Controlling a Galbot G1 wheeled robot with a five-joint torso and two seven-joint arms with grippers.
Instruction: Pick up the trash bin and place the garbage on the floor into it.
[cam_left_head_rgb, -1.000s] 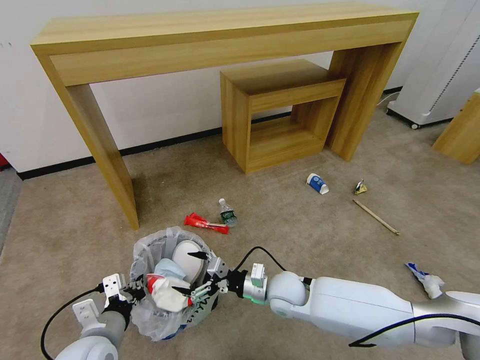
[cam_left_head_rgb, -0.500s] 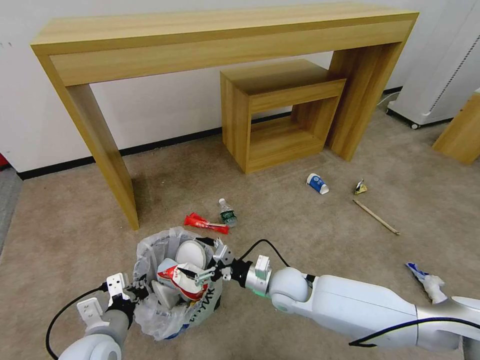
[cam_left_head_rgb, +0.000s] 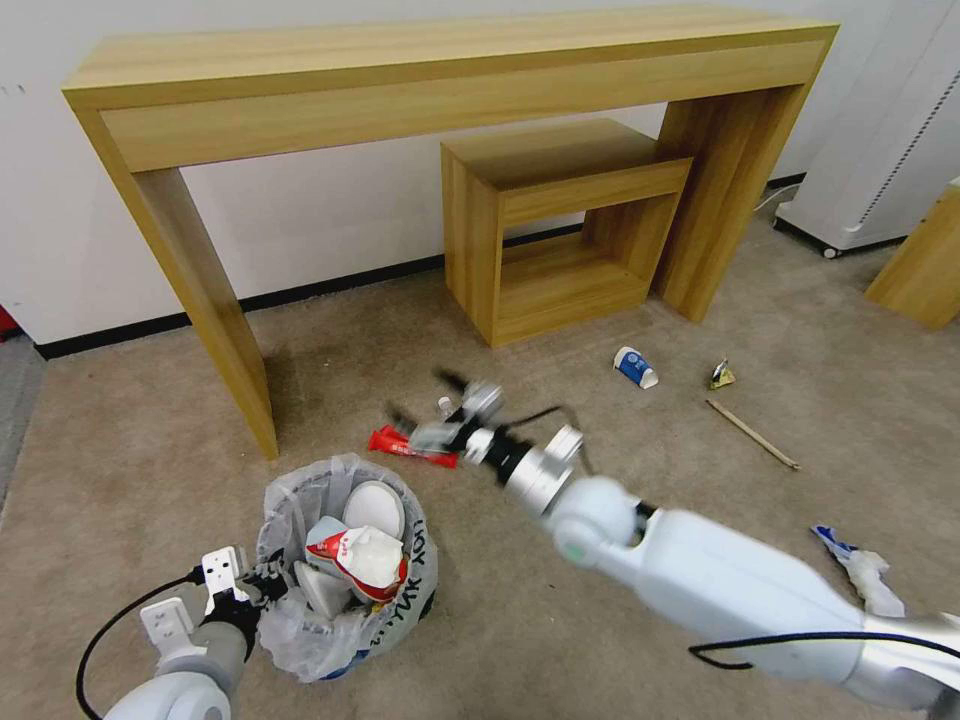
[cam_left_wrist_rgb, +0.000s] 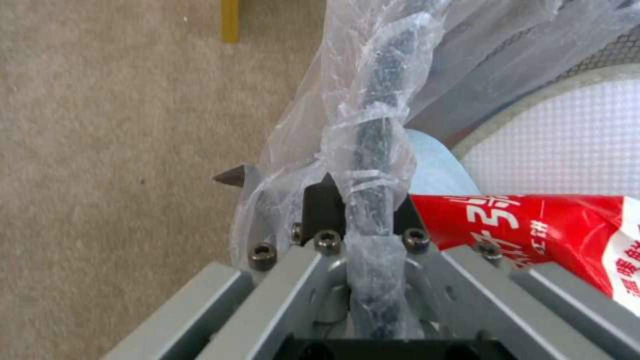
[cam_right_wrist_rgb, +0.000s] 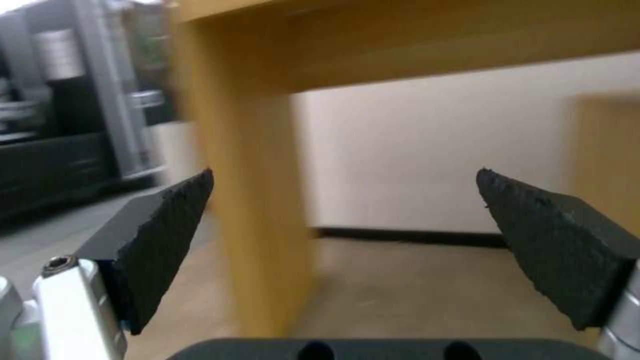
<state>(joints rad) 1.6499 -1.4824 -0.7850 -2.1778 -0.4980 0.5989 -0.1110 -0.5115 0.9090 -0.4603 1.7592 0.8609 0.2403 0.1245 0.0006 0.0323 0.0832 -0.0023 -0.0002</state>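
**Black bin held at rim, right arm raised over litter**

Black trash bin (cam_left_head_rgb: 345, 570), lined with a crinkled plastic bag, sits on the beige carpet floor (cam_left_head_rgb: 560, 620) in front of the tall wooden console. The left gripper (cam_left_head_rgb: 262, 585) has its jaws closed on the bagged rim. Inside the bin lie white slippers (cam_left_head_rgb: 375, 508) and a red-and-white wrapper (cam_left_head_rgb: 360, 560). The right gripper (cam_left_head_rgb: 425, 405) hovers above the red wrapper (cam_left_head_rgb: 412, 448) and small bottle (cam_left_head_rgb: 446, 407), jaws spread wide and empty. A paper cup (cam_left_head_rgb: 635, 367), crushed can (cam_left_head_rgb: 720, 375), wooden stick (cam_left_head_rgb: 751, 434) and crumpled paper (cam_left_head_rgb: 855, 565) lie scattered on the floor to the right.
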